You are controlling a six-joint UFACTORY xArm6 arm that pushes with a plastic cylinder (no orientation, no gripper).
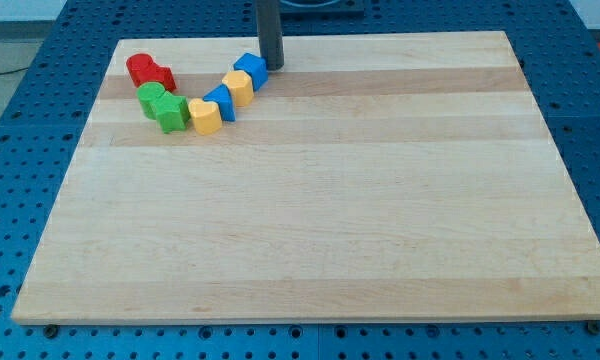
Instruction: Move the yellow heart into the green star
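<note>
a wooden board (310, 200) fills most of the view and rests on a blue pegboard table (20, 150). the dark rod comes down from the view's top, and my tip (271, 66) rests on the board just right of a blue block (250, 69); there are no jaws to spread or press, only the rod. the blocks curve in a chain at upper left: a red block (150, 71), a green block (154, 97), the green star (172, 112), the yellow heart (204, 117) touching the star's right side, another blue block (221, 101), and a yellow block (239, 88).
</note>
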